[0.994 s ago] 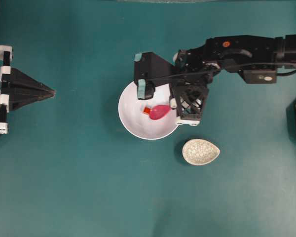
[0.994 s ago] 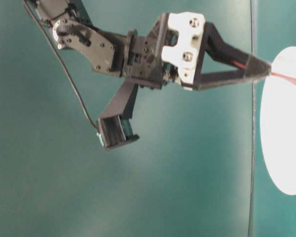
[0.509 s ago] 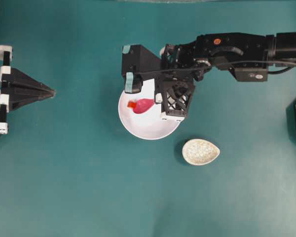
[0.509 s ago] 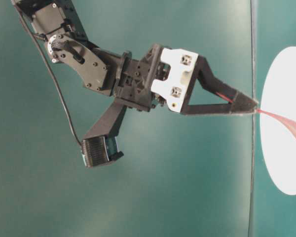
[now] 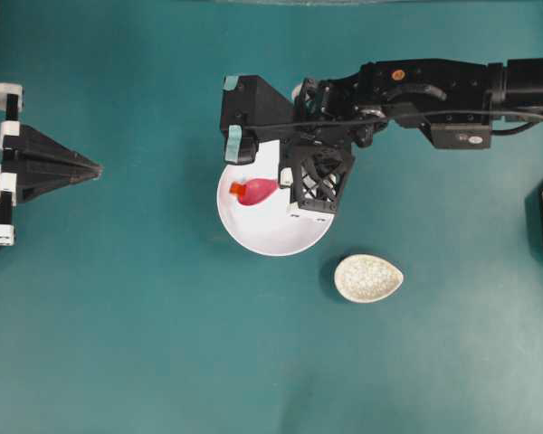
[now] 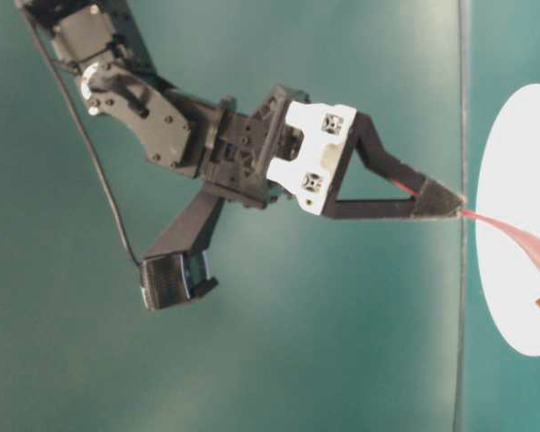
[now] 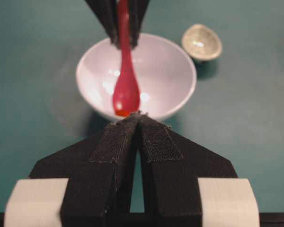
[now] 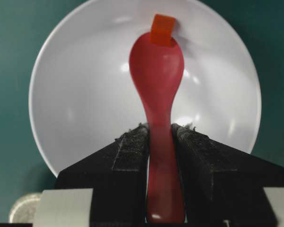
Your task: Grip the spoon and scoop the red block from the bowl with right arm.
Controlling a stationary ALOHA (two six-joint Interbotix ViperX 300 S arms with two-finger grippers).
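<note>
My right gripper [image 5: 285,188] is shut on the handle of the pink-red spoon [image 5: 258,191] and holds it over the white bowl [image 5: 262,237]. In the right wrist view the handle sits between my fingertips [image 8: 159,130], and the scoop [image 8: 156,71] reaches toward the bowl's [image 8: 75,94] far wall. The tiny red block [image 8: 162,30] sits at the tip of the scoop; I cannot tell whether it rests on the rim or against the wall. It shows at the spoon's left end from overhead [image 5: 238,190]. My left gripper [image 5: 95,168] is shut and empty at the far left.
A speckled cream egg-shaped dish [image 5: 368,278] lies on the teal table just right of and below the bowl. The left wrist view shows it [image 7: 202,41] beyond the bowl [image 7: 170,71]. The right arm's camera bracket [image 5: 240,127] hangs over the bowl's upper left.
My right gripper has moved left and up across the bowl with the spoon. The red block has moved with the scoop's tip toward the bowl's left wall. The left arm has not moved.
</note>
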